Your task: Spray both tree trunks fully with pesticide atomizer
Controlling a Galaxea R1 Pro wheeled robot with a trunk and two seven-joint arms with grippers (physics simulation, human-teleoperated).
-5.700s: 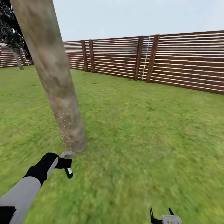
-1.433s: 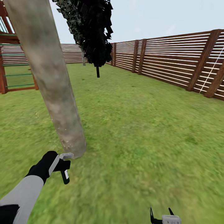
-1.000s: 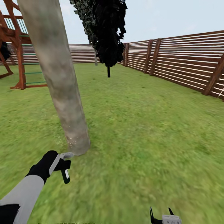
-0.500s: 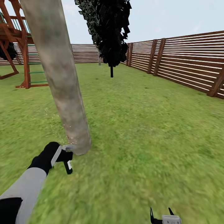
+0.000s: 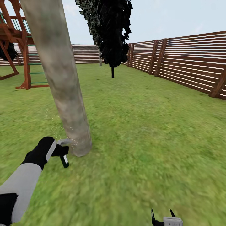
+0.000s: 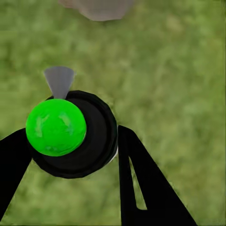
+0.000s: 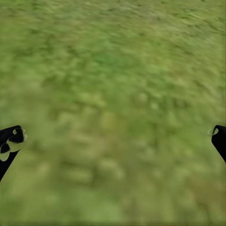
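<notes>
Now, left hand (image 5: pixel 58 150): clamped on the pesticide atomizer (image 5: pixel 64 153).
Atomizer axis: near upright, bottle hanging below the hand, spray head aimed at the tree trunk (image 5: pixel 67 103) just beyond.
Pesticide (image 5: pixel 54 125): specks beside trunk.
Right hand (image 7: pixel 113 136): fingers spread wide over lawn (image 5: pixel 150 125).

My patch, a back garden, lawn (image 5: pixel 150 131) all round, slat fence (image 5: pixel 188 67) at 2 o'clock, play frame (image 5: pixel 18 47) at 10 o'clock, thick trunk (image 5: pixel 59 78) at 11.

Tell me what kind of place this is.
Looks like a fenced back garden: a wide lawn, a slatted wooden fence along its edge, a thick tree trunk up close, and a wooden play frame behind it.
</notes>
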